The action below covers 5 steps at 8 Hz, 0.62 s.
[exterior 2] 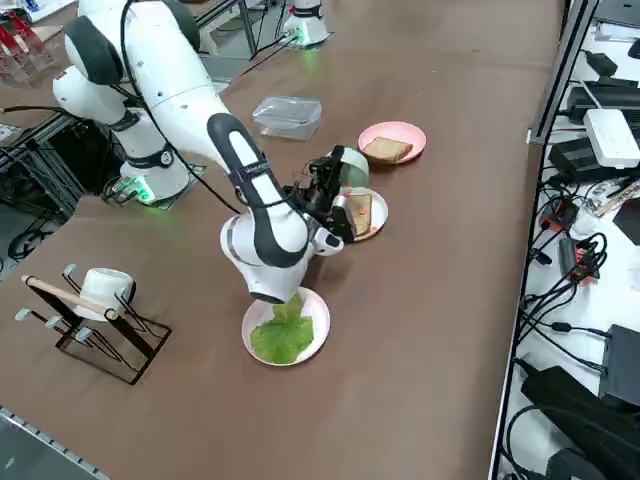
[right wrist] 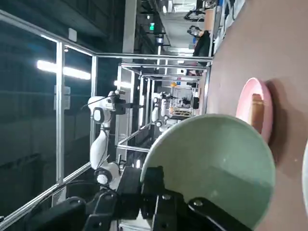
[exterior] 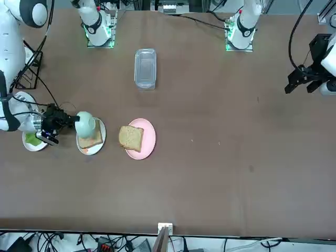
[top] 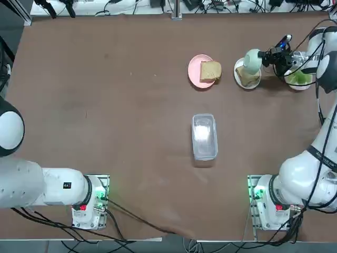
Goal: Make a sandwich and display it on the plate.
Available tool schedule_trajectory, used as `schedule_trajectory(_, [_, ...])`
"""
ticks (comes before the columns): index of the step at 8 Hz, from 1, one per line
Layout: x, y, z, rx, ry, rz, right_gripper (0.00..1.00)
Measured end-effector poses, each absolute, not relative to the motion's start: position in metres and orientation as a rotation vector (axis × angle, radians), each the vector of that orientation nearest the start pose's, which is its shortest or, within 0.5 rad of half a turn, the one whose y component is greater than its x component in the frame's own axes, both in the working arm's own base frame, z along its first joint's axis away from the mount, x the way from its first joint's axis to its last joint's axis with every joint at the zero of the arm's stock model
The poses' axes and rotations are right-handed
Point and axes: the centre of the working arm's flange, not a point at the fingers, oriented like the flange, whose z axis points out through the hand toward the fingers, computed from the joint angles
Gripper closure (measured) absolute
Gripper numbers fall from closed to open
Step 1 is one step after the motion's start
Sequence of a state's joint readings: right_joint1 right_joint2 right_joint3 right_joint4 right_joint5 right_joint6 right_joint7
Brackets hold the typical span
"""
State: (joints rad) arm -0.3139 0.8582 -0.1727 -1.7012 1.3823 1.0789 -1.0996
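The right gripper (top: pixel 267 57), fingers clamped on a tipped green bowl (top: pixel 252 61), holds it over 1 bread slice (top: pixel 247 75) on the white plate (top: pixel 247 84) directly beneath; the second slice (top: pixel 210 70) lies beyond on the pink plate (top: pixel 196 72).

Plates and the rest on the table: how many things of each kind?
Plates: 3 (pink, white with bread, white with lettuce)
Bread slices: 2
Green bowl: 1, in the right gripper
Clear container: 1
Lettuce: 1
Black rack: 1
White cup: 1, on the rack
Total: 10
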Motion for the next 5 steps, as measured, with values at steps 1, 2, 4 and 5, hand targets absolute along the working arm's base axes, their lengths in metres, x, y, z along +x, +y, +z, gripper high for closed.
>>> schedule_trajectory(1, [0.5625, -0.1344, 0.1514, -1.365, -0.047, -0.087, 0.97])
schedule_trajectory(2, [0.5622, -0.1342, 0.1486, -1.351, -0.041, -0.096, 0.97])
schedule_trajectory(4, [0.5641, -0.1346, 0.1489, -1.347, -0.043, -0.106, 0.97])
schedule_trajectory(5, [0.5686, -0.1362, 0.1533, -1.353, -0.056, -0.114, 0.97])
